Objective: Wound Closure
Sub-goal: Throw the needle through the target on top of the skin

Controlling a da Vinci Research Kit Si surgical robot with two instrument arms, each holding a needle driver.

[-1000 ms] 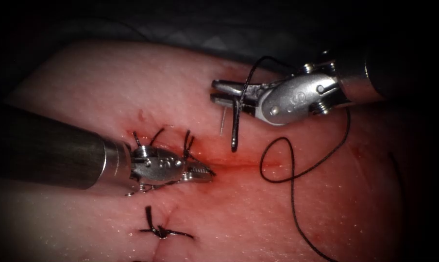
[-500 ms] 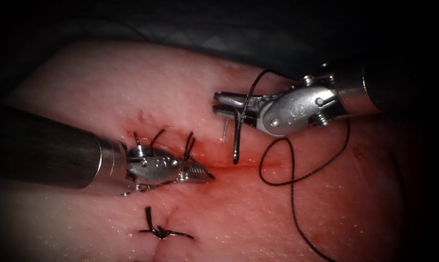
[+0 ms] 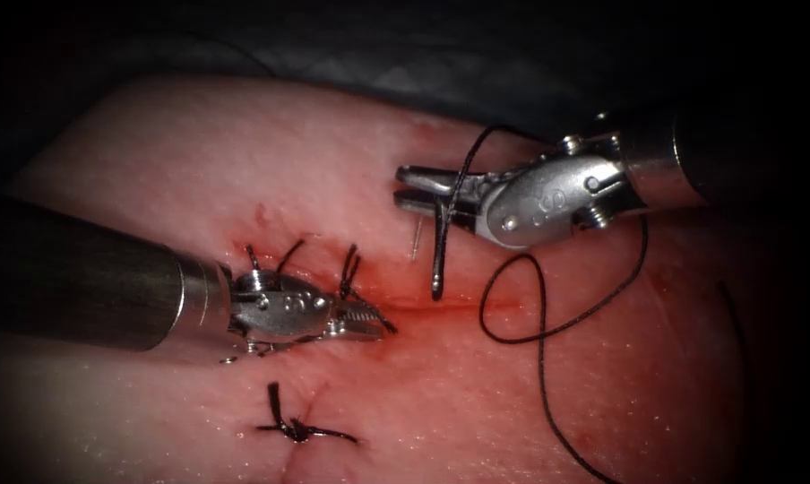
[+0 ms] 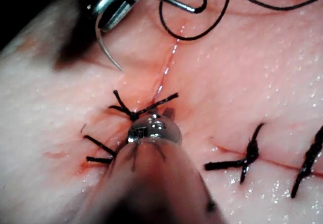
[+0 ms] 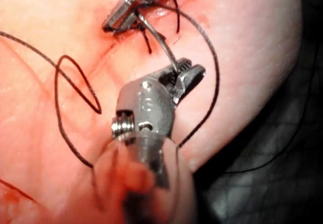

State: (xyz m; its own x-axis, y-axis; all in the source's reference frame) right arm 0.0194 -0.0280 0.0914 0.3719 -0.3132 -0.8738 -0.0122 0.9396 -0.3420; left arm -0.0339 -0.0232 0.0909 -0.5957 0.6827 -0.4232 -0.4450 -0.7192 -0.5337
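My right tool (image 3: 403,188) hovers over the tissue (image 3: 199,161) with its jaws shut on the curved needle (image 3: 436,251) near mid-curve. The needle is out of the tissue, its thread end hanging down over the open stretch of the cut (image 3: 463,305). In the left wrist view the needle (image 4: 103,45) arcs free from those jaws, sharp tip just above the surface. Black thread (image 3: 539,323) loops from the needle over the tissue to the right. My left tool (image 3: 369,321) rests slightly open on the cut's left end and holds nothing. The right wrist view shows the needle (image 5: 164,47) clamped in the right tool (image 5: 194,75).
Tied stitches with short cut ends (image 3: 347,269) stand just behind the left tool, and another knot (image 3: 297,428) lies nearer the front. Red fluid (image 3: 423,309) wets the cut. Dark cloth (image 3: 378,54) lies beyond the tissue's far edge.
The right tool has shifted slightly down and to the right with the needle. The left tool has drawn back a little to the left.
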